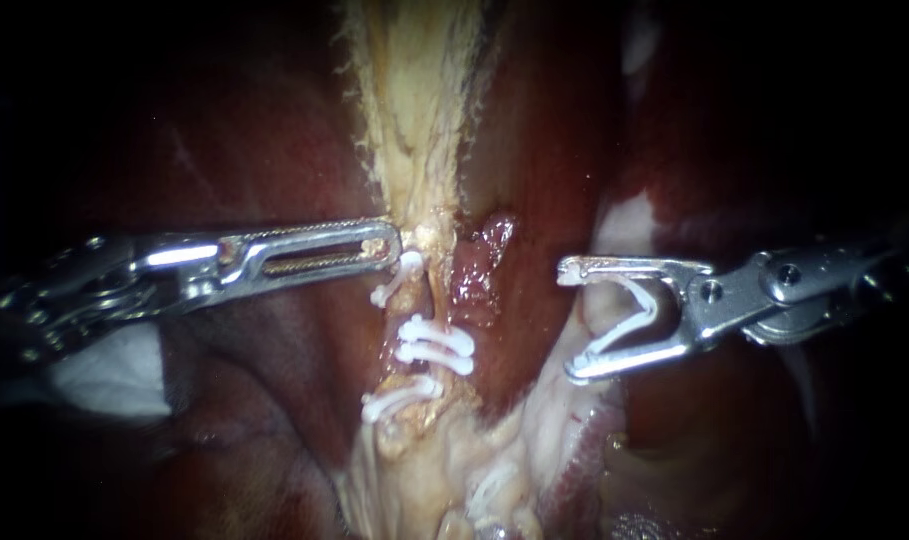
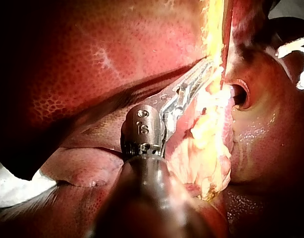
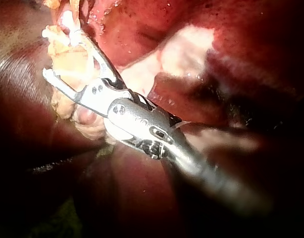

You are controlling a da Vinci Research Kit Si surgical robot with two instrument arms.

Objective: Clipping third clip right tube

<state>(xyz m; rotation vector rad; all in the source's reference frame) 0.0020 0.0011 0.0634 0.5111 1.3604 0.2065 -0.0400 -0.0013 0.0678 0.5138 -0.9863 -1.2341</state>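
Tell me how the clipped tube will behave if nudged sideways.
Probably floppy: the tube looks thin, ragged and soft. Likely slippery, since it glistens wet. The white clips across it may stiffen that stretch slightly.

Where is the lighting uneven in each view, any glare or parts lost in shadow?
Endoscope view: light centres on the tube and the clip held in the right instrument's jaws; edges are black, glare streaks the left instrument. Left wrist view: the yellow tissue strip glares brightly. Right wrist view: metal glints, tissue under the shaft is in shadow.
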